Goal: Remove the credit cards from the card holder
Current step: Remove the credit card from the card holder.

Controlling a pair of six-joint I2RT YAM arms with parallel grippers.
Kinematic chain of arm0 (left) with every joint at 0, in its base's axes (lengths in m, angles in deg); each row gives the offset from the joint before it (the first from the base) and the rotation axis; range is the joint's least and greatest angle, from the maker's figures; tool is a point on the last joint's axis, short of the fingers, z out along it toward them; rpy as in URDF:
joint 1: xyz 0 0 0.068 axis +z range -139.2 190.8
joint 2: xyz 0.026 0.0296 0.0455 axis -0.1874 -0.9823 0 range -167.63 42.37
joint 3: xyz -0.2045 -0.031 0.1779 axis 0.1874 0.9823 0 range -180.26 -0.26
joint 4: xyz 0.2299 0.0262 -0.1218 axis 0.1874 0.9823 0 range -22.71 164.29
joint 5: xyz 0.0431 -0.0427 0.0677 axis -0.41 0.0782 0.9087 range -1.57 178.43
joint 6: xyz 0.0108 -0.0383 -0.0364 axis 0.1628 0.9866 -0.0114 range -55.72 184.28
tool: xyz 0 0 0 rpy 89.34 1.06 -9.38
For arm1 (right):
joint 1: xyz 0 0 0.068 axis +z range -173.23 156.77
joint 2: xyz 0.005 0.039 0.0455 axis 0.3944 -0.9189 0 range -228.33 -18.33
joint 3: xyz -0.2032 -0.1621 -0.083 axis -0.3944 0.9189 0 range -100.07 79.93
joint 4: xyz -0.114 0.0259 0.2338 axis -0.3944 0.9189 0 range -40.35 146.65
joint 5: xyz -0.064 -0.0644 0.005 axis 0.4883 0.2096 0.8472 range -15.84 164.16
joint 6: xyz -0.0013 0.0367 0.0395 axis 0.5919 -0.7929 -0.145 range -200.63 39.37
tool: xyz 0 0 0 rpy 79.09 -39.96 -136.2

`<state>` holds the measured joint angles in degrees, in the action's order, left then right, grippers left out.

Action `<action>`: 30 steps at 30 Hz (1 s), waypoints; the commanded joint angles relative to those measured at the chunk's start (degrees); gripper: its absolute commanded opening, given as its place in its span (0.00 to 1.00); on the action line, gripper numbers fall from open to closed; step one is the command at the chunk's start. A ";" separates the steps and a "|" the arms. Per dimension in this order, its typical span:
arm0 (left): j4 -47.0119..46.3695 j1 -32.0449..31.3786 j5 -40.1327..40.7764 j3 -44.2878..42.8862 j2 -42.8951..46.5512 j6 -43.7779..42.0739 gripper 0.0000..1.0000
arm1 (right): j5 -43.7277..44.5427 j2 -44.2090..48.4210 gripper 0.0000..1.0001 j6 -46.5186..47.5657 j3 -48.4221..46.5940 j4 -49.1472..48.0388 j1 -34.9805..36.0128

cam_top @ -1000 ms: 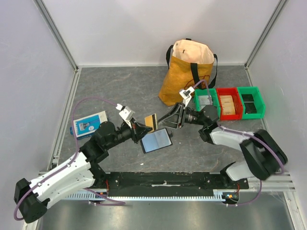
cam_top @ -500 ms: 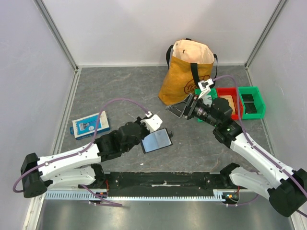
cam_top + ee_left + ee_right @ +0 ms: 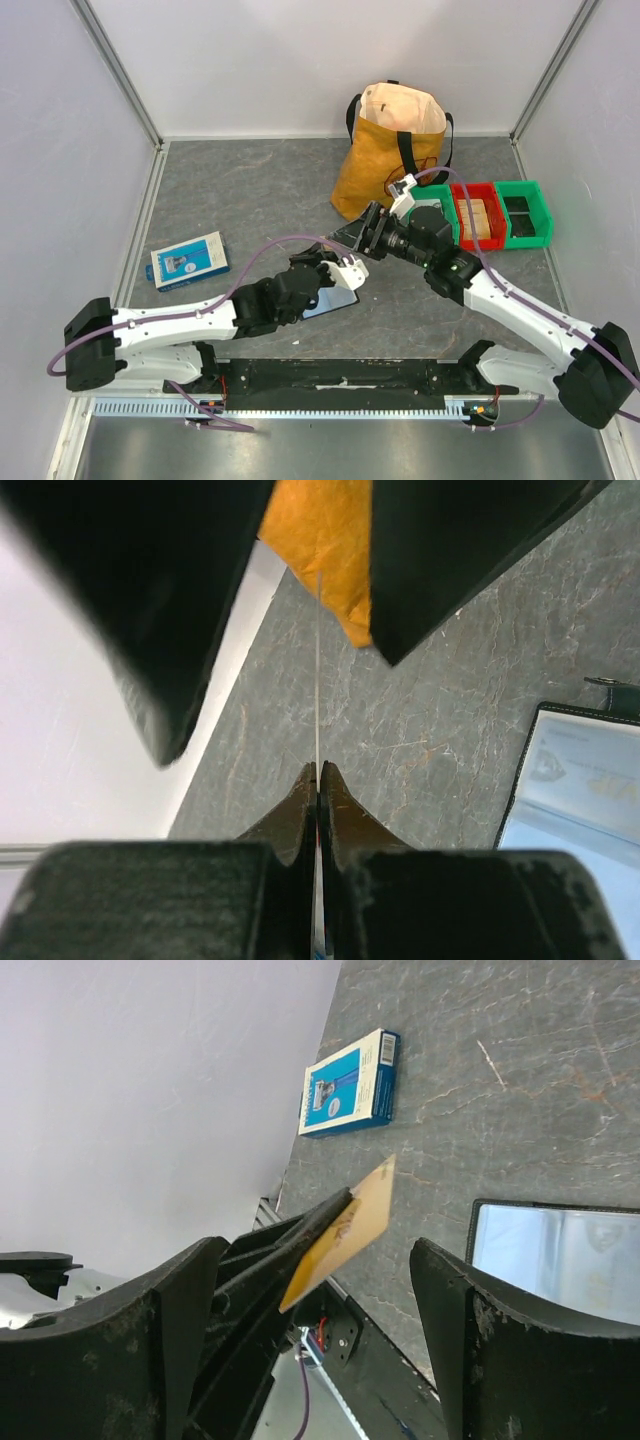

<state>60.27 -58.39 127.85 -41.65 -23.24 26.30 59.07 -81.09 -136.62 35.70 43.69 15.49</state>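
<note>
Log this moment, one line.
left gripper: shut on thin orange plastic card | right gripper: open | black folding card holder: lying open

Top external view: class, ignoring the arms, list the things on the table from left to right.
blue box → card holder → bag → red bin → right green bin

Left tool (image 3: 322, 1218) pinches orange card (image 3: 350, 1230); right tool (image 3: 320, 1248) gapes; card holder (image 3: 560, 1260) open.

Glossy card holder (image 3: 560, 1260), matt tabletop (image 3: 250, 190)
</note>
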 commanded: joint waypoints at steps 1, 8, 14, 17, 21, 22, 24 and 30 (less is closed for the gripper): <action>-5.28 -1.65 2.94 -2.65 -2.07 -5.09 0.02 | 1.56 -2.36 0.83 -2.72 -2.01 -4.06 1.53; -5.81 -2.79 3.82 -2.03 -2.95 -5.35 0.08 | 2.34 -3.16 0.22 -3.95 1.33 -7.23 1.80; -5.37 -2.88 3.21 -1.33 -1.72 -3.17 0.44 | 3.75 -2.28 0.00 -3.34 2.83 -6.53 0.92; -2.48 -2.45 2.51 -1.94 0.03 1.13 0.66 | 3.41 -0.88 0.00 -2.64 4.14 -6.52 -2.14; 2.80 1.94 -4.15 -3.00 4.42 11.05 0.77 | 0.34 2.11 0.00 1.13 6.78 -7.13 -8.47; 4.46 4.39 -7.66 -3.35 5.74 13.95 0.77 | -1.33 2.99 0.00 2.10 7.57 -8.53 -10.40; 6.49 9.66 -17.48 -4.05 8.81 20.98 0.77 | -5.37 4.13 0.00 4.12 9.77 -11.00 -13.65; 2.03 30.93 -53.17 -3.44 13.22 44.18 0.77 | -17.85 5.19 0.00 11.76 12.85 -21.02 -17.19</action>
<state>66.02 -36.86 101.25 -43.46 -11.56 50.23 51.18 -76.87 -131.85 47.78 31.84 -1.21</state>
